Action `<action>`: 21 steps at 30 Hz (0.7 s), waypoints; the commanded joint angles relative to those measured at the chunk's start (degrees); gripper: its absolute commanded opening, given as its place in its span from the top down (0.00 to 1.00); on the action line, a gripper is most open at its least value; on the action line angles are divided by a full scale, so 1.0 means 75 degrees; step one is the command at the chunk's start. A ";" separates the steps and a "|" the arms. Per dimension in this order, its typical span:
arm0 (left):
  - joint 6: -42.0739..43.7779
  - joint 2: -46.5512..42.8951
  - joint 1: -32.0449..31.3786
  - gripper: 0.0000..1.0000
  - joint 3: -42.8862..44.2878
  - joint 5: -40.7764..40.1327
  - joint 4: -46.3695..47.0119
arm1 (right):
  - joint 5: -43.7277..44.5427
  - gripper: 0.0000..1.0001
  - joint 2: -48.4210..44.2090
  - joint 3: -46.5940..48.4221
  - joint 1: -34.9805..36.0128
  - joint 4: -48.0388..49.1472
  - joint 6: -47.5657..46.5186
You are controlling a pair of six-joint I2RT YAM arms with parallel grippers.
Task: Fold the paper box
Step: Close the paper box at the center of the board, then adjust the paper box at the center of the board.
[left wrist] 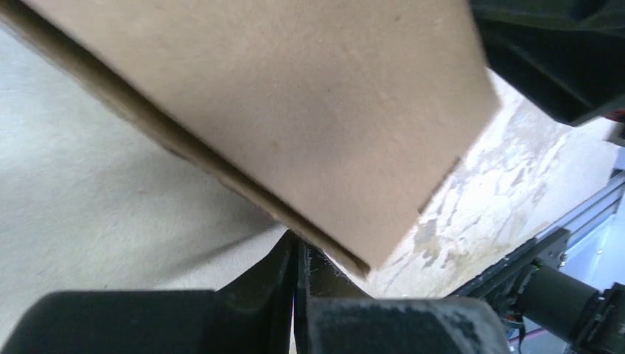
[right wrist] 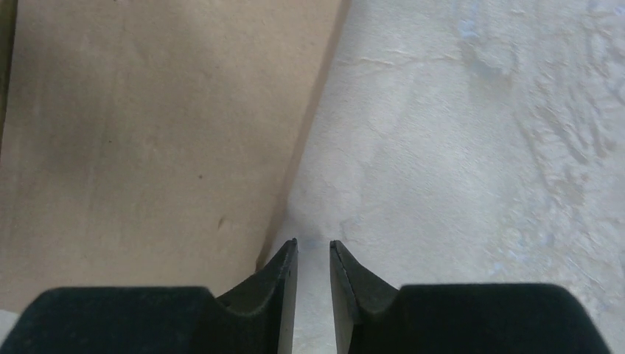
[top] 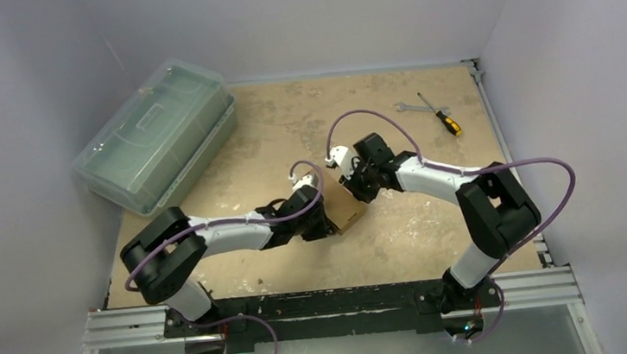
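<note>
Closest to the lens, the left gripper (left wrist: 297,249) is pressed together just under an edge of the paper box (top: 349,212). I see the right gripper (right wrist: 313,247) narrowly apart and empty beside this box, which is on the table (top: 424,236) between both arms.

On the worktop (top: 419,227) the box (top: 349,213) sits just right of the left gripper (top: 323,223) and just left of the right gripper (top: 358,190), with a green case (top: 159,135) far behind the left gripper and a screwdriver (top: 442,116) and wrench (top: 405,107) well behind the right one.
</note>
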 commanded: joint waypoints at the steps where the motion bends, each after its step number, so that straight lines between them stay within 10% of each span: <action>1: 0.0283 -0.1387 0.0071 1.00 -0.0107 -0.0973 -0.0556 | -0.0367 0.74 -0.0547 0.0112 -0.0534 -0.0115 0.0046; 12: 0.0934 -0.3822 0.0354 0.99 -0.1783 -0.1489 -0.0940 | -0.0995 0.62 -0.0966 0.0340 -0.0849 -0.0570 -0.0689; 21: 0.0598 -0.0857 0.0680 1.00 -0.0403 -0.1128 -0.0046 | -0.0747 0.64 -0.0142 0.0324 -0.0540 -0.0287 -0.0234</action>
